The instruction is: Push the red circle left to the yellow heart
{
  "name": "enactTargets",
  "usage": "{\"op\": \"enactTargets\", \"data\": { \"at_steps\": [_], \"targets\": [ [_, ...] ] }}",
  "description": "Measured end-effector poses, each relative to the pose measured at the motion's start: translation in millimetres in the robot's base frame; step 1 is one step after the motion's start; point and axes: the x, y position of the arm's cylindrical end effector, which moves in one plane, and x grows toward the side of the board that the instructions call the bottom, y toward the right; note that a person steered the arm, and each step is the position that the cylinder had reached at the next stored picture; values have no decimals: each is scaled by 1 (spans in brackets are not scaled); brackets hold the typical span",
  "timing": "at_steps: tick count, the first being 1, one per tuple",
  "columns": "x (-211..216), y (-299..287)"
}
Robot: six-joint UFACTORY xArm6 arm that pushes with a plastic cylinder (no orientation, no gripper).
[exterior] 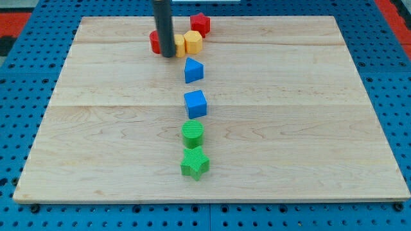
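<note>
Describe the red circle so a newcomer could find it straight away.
Start at the wooden board and go to its top edge, left of centre, where the dark rod comes down. The red circle peeks out on the rod's left, at my tip. Unlike the red star further right, it is rounded and partly hidden by the rod, with yellow blocks on the rod's other side.

Nothing readable from where I'm sitting. No text, labels, brand marks, numbers or signs on anything in the view. The wooden board [289, 128] is plain grain, the coloured blocks have bare faces with no lettering, the dark rod carries no markings I can make out, and the blue perforated surface [392, 96] around the board is just holes, no print.
</note>
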Motion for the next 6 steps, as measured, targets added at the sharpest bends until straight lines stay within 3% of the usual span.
{"op": "enactTargets", "data": {
  "at_steps": [1,2,4,5,6],
  "targets": [
    [-21,23],
    [16,27],
    [64,-84],
    [20,-126],
    [-14,-64]
  ]
}}
